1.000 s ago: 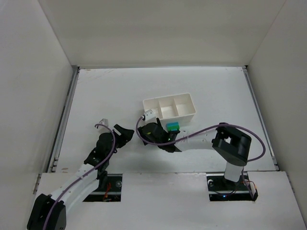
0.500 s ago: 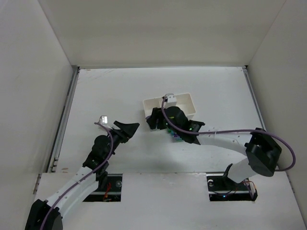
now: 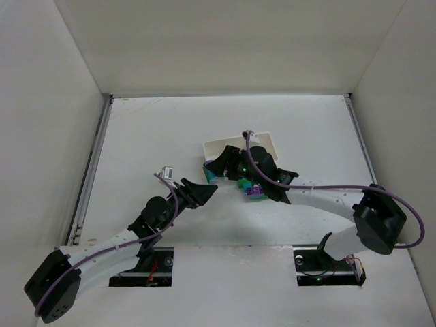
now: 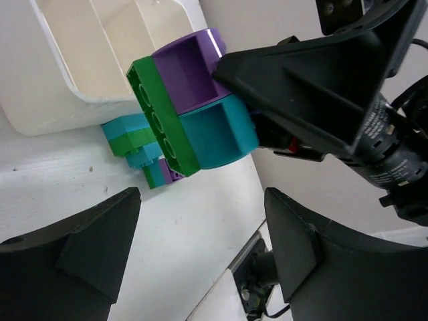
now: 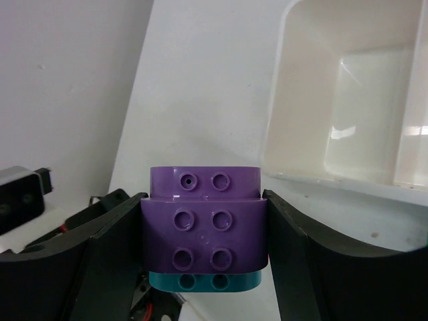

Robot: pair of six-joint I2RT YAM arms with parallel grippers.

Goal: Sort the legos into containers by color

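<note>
The right gripper (image 5: 204, 234) is clamping a held stack (image 4: 194, 114) of three joined legos: one purple brick (image 5: 204, 200), one teal brick (image 4: 214, 137) under it, and one green brick (image 4: 157, 114) running across the ends of both. The purple brick's sides are sitting against the two black fingers. The left gripper (image 4: 200, 224) is standing wide with nothing between its jaws. It is pointing at the held stack from close by without touching it.

Two arms are working here over one white tray (image 4: 60, 100). Three of its compartments are showing in the wrist views, all bare in what shows. A loose cluster (image 3: 253, 192) of teal, green and purple legos is lying on the table just beside the tray's near wall; how many there are cannot be told.

The table (image 3: 150, 136) is flat and white, and plain white walls (image 3: 225, 48) are closing it in on three sides.

The held stack is hanging by the tray's near-left corner, with the open compartments lying ahead and to its right. Whether it is over the rim cannot be told.
</note>
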